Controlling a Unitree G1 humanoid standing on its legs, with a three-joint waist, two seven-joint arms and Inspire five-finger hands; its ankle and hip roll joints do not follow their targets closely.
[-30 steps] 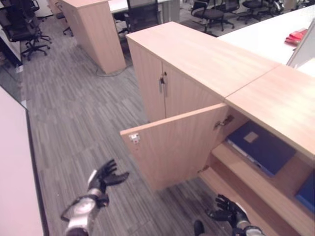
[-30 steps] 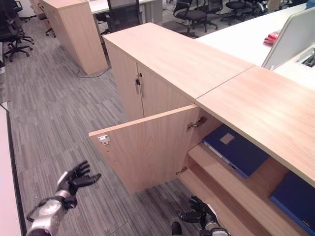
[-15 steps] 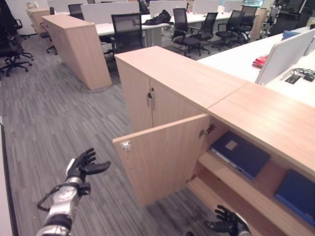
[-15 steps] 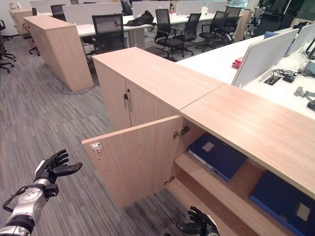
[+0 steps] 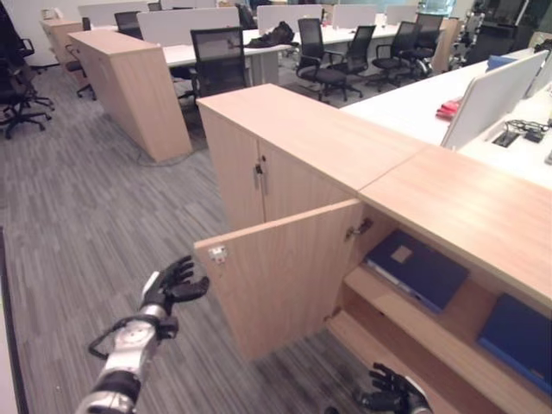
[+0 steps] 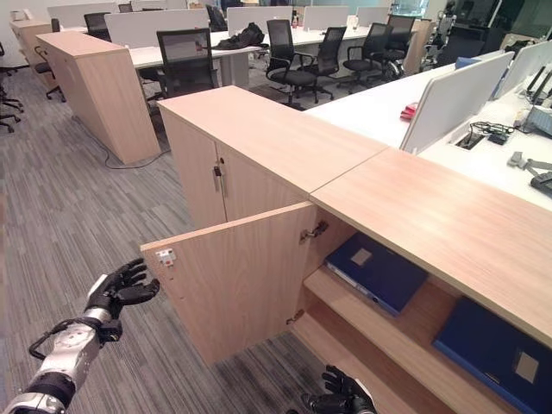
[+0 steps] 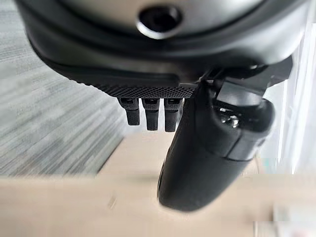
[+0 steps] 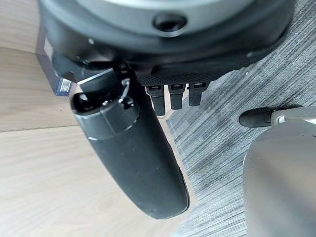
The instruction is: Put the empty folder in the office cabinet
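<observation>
Office cabinet at right of frame, door swung out toward lower centre, its free edge with the white latch at centre left. Wide stretch of grey carpet open across the left half. Blue folder lying flat on the upper shelf, centre right, long axis running from upper left to lower right, label patch facing up. Second blue folder flat at lower right. Left hand at lower left, just beside the door's free edge, fingers spread, holding nothing. Right hand at bottom edge below the shelf, fingers spread, empty.
</observation>
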